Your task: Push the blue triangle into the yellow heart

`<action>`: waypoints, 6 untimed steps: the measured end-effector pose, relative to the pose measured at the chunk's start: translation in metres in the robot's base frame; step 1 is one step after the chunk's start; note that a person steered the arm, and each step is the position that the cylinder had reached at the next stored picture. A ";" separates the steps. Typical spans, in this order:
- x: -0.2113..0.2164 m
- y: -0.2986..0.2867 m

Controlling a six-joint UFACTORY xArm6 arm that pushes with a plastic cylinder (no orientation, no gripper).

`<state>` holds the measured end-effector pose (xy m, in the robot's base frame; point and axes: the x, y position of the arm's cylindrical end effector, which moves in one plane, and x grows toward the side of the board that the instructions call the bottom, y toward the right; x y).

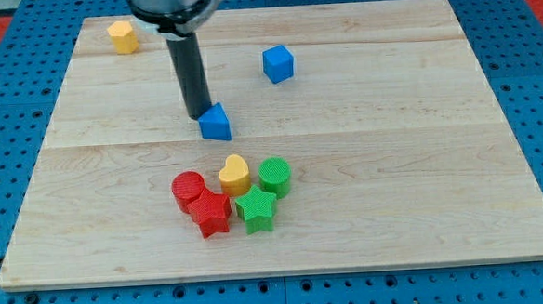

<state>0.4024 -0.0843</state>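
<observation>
Blue triangle lies near the middle of the wooden board, and its smooth plastic sides show clearly. My tip, the end of a smooth dark rod, touches its upper left side and holds nothing. Below it, apart, sits the yellow heart, packed between a red cylinder, a red star, a green star and a green cylinder. Further off are a blue cube and a yellow block.

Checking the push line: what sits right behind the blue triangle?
My tip sits at the blue triangle on its upper-left side; whether they touch is unclear. The yellow heart lies opposite.
</observation>
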 end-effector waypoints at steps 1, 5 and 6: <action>-0.015 0.001; 0.046 0.049; 0.000 0.133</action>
